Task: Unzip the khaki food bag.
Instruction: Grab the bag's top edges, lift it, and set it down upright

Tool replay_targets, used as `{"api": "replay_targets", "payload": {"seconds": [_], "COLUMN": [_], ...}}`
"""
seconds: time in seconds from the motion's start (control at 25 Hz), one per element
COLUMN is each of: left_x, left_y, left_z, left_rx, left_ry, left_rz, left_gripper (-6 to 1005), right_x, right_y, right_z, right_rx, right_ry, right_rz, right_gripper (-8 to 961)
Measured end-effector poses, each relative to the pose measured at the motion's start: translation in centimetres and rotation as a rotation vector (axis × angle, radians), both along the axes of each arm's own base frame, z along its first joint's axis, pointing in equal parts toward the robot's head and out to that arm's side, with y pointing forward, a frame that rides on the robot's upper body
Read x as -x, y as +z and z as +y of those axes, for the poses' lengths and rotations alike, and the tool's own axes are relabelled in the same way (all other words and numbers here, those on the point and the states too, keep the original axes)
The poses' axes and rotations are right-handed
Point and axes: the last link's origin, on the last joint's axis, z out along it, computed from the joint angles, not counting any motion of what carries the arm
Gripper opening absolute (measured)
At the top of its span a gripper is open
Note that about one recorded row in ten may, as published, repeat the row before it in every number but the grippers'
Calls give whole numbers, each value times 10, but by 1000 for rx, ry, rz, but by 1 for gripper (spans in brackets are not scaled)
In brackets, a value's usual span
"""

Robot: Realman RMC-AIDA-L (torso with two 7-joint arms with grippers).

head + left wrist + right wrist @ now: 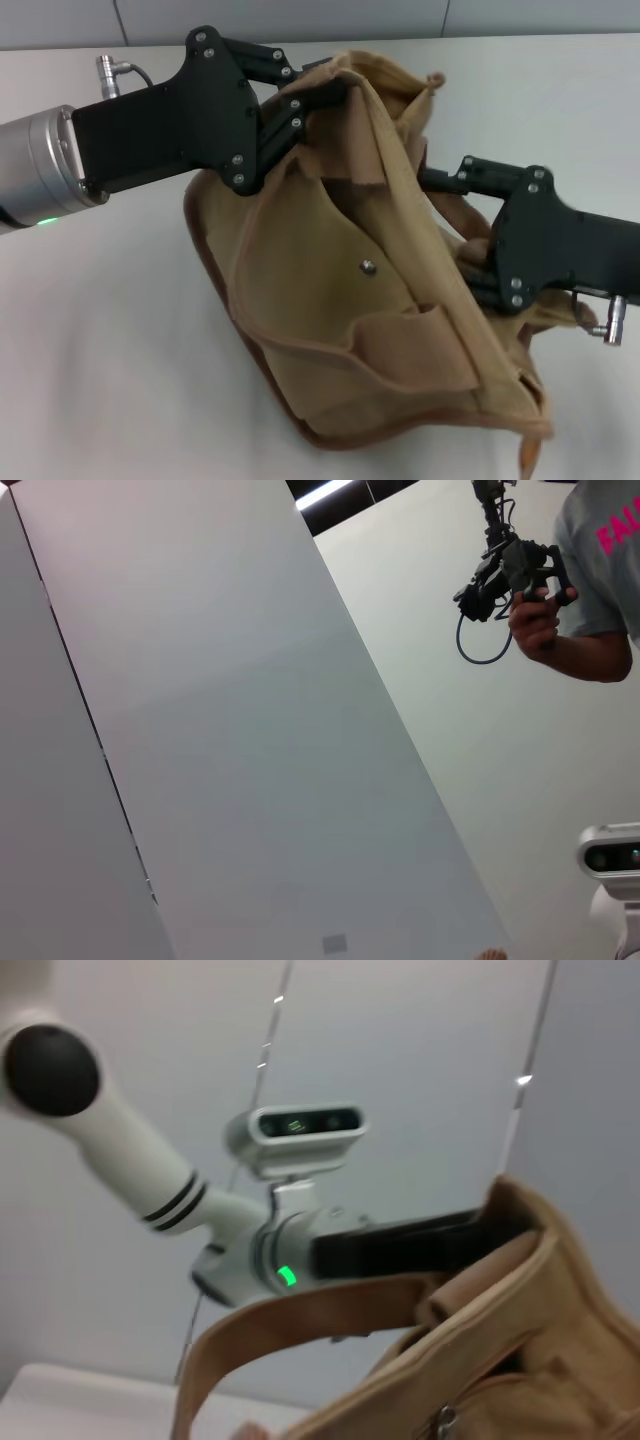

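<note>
Held tilted above the white table (90, 350), the bag (370, 300) has the left gripper (325, 95) clamped on its top far corner and the right gripper (455, 225) reaching into its right side, finger state hidden.

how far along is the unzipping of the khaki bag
Done: both arms have reached the khaki food bag. The left gripper is at its far top corner and the right gripper is at its right side. Whether the zipper has opened at all cannot be seen, so the unzipping looks left.
</note>
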Motion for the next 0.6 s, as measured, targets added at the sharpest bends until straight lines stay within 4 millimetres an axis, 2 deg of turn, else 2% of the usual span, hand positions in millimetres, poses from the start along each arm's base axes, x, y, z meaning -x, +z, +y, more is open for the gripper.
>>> {"api": "replay_targets", "payload": {"seconds": [0.28,0.48,0.6], "left_x": [-3,-4,-4], "left_y": [-1,-1,-1], "left_z": [2,2,2], "left_rx": [1,3,4], "left_ry": [-4,-5,-7], "left_rz": [-2,-4,-5], "left_gripper": [91,93,94], "right_x": [0,6,10], "right_y": [-5,-11,-17], "right_z": [7,13,17], "right_rx": [-27,-30,-39], "right_ry": [-10,-2,-6], "right_rz": [-34,-55,-80], "right_gripper": [681,468,450]}}
